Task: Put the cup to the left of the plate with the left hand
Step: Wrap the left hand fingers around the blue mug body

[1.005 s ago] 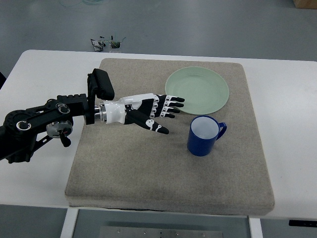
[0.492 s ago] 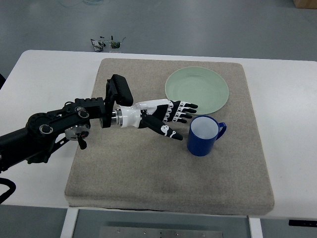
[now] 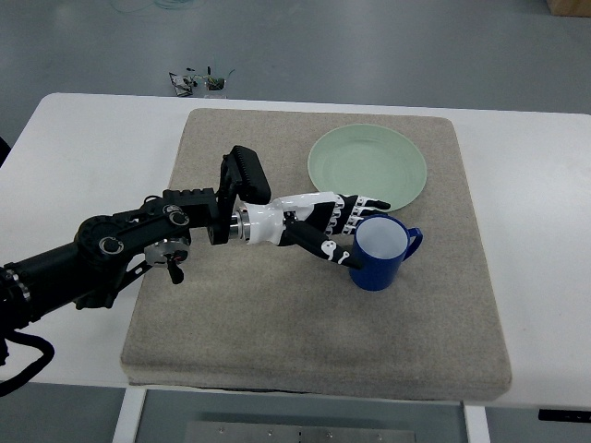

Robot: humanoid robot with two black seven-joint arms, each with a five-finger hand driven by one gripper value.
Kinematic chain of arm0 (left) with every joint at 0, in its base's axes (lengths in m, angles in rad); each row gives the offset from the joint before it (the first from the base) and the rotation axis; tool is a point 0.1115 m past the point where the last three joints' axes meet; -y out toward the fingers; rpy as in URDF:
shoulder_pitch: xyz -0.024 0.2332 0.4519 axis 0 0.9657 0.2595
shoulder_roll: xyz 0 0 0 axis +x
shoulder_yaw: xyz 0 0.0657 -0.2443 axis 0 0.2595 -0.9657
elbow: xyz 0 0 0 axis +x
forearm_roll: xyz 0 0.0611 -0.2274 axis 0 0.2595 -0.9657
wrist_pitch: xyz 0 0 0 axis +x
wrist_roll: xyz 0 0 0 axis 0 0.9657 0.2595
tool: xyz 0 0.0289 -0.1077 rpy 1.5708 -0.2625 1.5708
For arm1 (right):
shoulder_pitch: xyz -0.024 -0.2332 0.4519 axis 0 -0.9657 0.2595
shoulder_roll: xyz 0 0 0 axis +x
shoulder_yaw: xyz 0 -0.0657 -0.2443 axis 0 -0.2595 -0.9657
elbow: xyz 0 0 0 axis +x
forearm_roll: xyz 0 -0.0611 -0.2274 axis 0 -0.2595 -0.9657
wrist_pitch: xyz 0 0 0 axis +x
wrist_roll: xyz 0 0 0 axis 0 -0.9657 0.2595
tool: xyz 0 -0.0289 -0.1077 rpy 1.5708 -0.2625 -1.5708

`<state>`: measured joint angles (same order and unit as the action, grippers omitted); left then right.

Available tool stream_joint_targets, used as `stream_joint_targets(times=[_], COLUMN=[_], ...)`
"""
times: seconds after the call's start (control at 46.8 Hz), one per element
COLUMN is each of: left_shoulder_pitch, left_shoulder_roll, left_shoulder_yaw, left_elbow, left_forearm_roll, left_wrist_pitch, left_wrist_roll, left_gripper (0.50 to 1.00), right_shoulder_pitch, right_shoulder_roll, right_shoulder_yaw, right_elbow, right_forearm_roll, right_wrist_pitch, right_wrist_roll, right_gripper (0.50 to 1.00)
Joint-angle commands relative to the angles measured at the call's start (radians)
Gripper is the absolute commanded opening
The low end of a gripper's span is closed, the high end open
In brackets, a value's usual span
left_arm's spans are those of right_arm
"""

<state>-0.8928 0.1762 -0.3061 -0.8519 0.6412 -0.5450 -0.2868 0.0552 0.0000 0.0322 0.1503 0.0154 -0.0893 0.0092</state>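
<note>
Early stage, nothing placed yet. Dark blue ceramic mug (image 3: pixel 379 255) upright on grey felt mat (image 3: pixel 314 332), just below round pale green plate (image 3: pixel 367 168), toward its right. Left hand (image 3: pixel 340 224) at mug's left rim, fingers spread, no grip closed. Left: grasp, lift, carry left of plate.

The left hand (image 3: pixel 334 221) covers the near-left wall of the blue cup (image 3: pixel 381 253), so contact between its fingers and the cup cannot be told, while the left arm (image 3: pixel 102 254) runs off the picture's left edge and the small dark objects (image 3: pixel 198 82) beyond the tabletop (image 3: pixel 88 148) are too small to identify.
</note>
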Motion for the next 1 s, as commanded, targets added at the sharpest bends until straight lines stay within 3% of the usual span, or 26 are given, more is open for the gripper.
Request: stream_joint_targets(times=[0.0, 0.363, 0.876, 0.983], left_shoulder_pitch=[0.0, -0.002, 0.0, 0.0], left_shoulder_roll=[-0.012, -0.064, -0.104, -0.107], left_shoulder_yaw=[0.001, 0.002, 0.024, 0.024], left_elbow=[0.011, 0.03, 0.074, 0.076], left_forearm_roll=[0.001, 0.018, 0.024, 0.032], left_wrist_pitch=[0.013, 0.063, 0.065, 0.065], left_wrist_roll=[0.002, 0.006, 0.009, 0.008], left_gripper=[0.994, 0.994, 0.994, 0.969], right_shoulder_pitch=[0.0, 0.0, 0.0, 0.0], right_shoulder_roll=[0.0, 0.0, 0.0, 0.0], right_shoulder_yaw=[0.0, 0.0, 0.0, 0.0], right_elbow=[0.0, 0.0, 0.0, 0.0], right_forearm_roll=[0.0, 0.0, 0.0, 0.0], right_wrist_pitch=[0.0, 0.0, 0.0, 0.0], right_wrist_roll=[0.0, 0.0, 0.0, 0.0], right_gripper=[0.934, 0.934, 0.934, 0.934])
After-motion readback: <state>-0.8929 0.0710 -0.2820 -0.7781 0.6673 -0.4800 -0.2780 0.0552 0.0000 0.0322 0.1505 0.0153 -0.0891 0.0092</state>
